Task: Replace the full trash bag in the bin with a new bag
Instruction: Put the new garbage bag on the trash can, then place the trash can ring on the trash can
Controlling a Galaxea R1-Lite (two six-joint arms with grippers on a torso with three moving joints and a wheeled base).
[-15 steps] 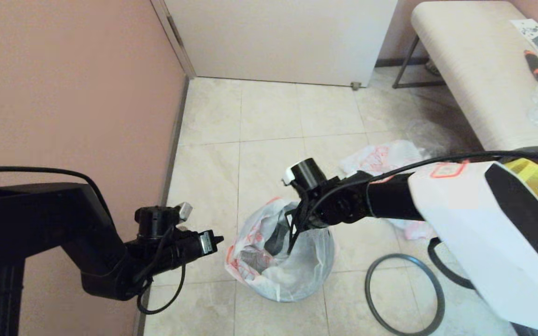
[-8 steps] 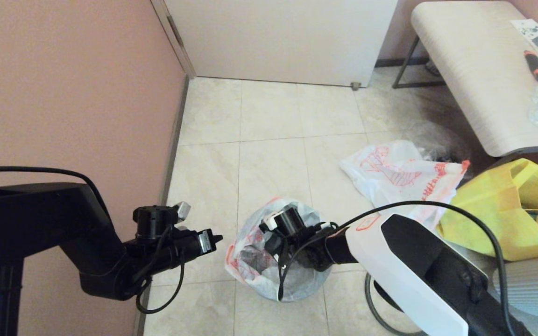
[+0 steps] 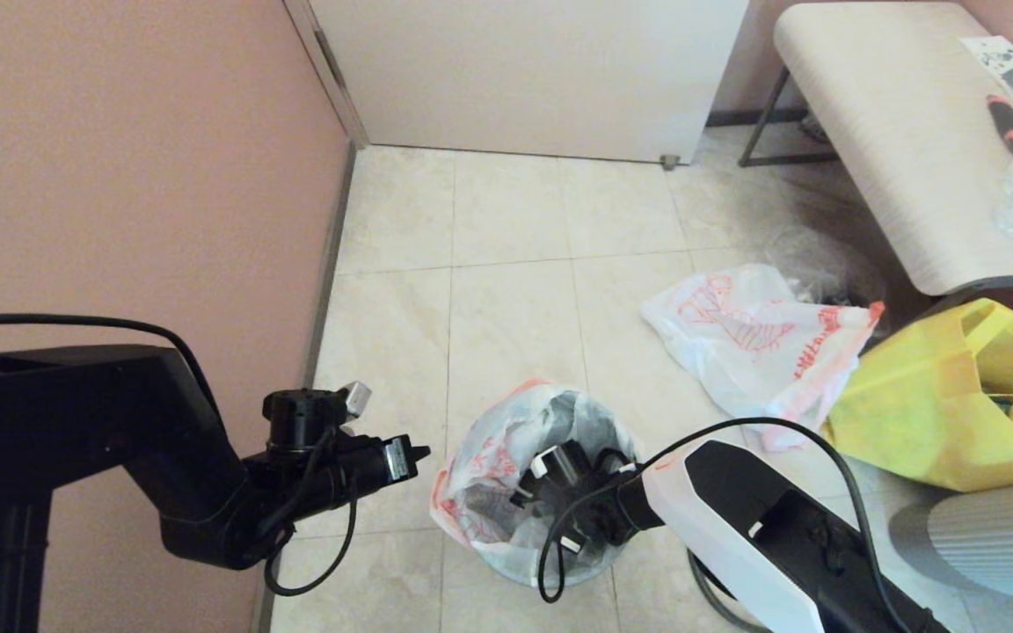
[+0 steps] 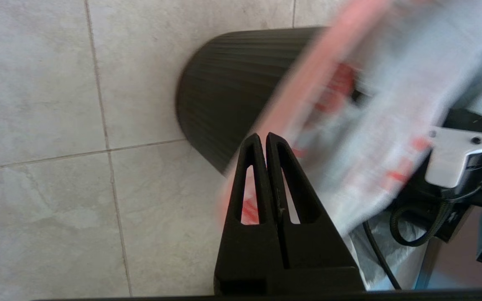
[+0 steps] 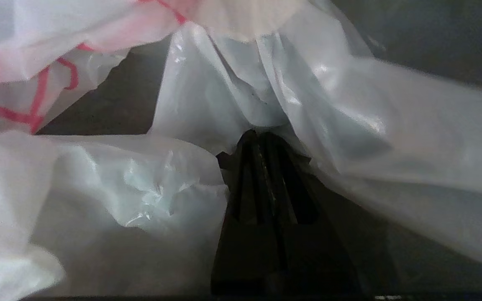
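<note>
The black bin (image 4: 220, 96) stands on the tiled floor, lined with the new bag (image 3: 493, 457), thin white plastic with red-orange print. My right gripper (image 5: 260, 133) is deep inside that bag, fingers shut, tips pressed into a gathered fold of plastic; no bottles show in there. In the head view its wrist fills the bag's mouth. The full trash bag (image 3: 753, 343) lies on the floor behind and to the right. My left gripper (image 3: 414, 453) hovers just left of the bin, shut and empty. The grey hoop (image 3: 702, 587) lies on the floor, mostly hidden by my right arm.
A yellow fabric tote (image 3: 955, 396) lies right of the full bag. A grey ribbed round object (image 3: 981, 545) sits at the lower right. A pale bench (image 3: 893, 132) stands at the back right, a pink wall (image 3: 120, 158) runs along the left.
My right arm has swung down from above the bin's rim into the bag, pushing the plastic lower. The tote and floor bag are now uncovered. The left gripper shifted slightly right.
</note>
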